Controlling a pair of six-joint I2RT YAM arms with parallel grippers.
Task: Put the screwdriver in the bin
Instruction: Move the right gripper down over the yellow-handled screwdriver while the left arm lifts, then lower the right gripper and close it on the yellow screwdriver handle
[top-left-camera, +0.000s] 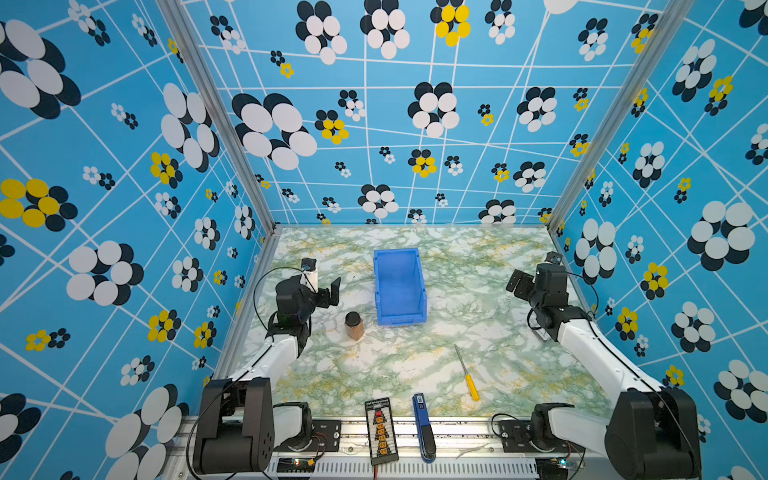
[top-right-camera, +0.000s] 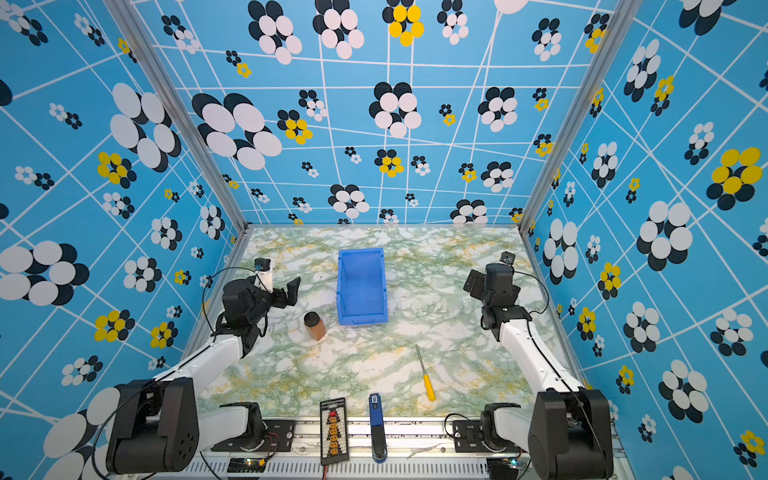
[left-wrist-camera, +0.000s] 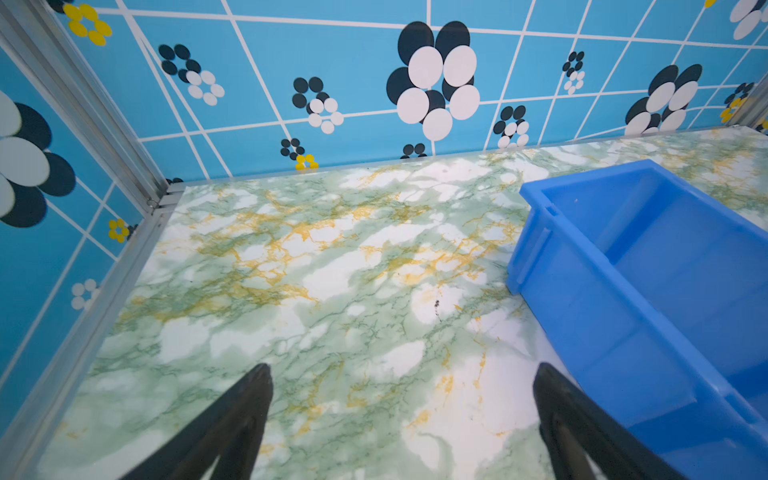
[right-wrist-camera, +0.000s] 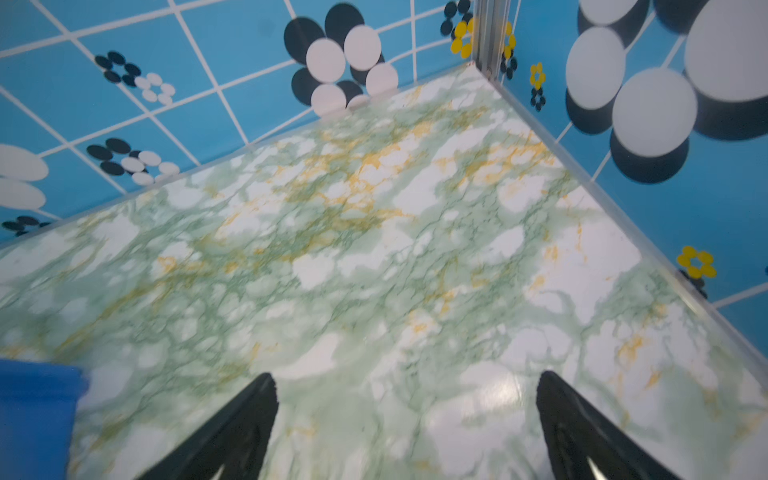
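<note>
The screwdriver (top-left-camera: 467, 374) (top-right-camera: 424, 374) lay flat on the marbled tabletop (top-left-camera: 469, 257), outside the bin (top-left-camera: 397, 282) (top-right-camera: 360, 286). It was in front of the bin's low lipped end and off to the bin's right. Its yellow handle pointed away from the bin and its thin shaft angled back toward it. Nothing touched it.

The right gripper (right-wrist-camera: 407, 378) stood wide open and held nothing; only bare tabletop showed between its black fingers (right-wrist-camera: 249, 415). In both top views it hung to the right of the bin, about level with the bin's middle. The screwdriver was well apart from it, on the near side. A corner of the bin (right-wrist-camera: 33, 415) showed in the right wrist view.

The left gripper (left-wrist-camera: 403, 374) was also spread wide and empty, just to the left of the bin (left-wrist-camera: 623, 332), whose side wall ran close beside one finger. A brown jar (top-left-camera: 354, 326) stood off the bin's front left corner.
</note>
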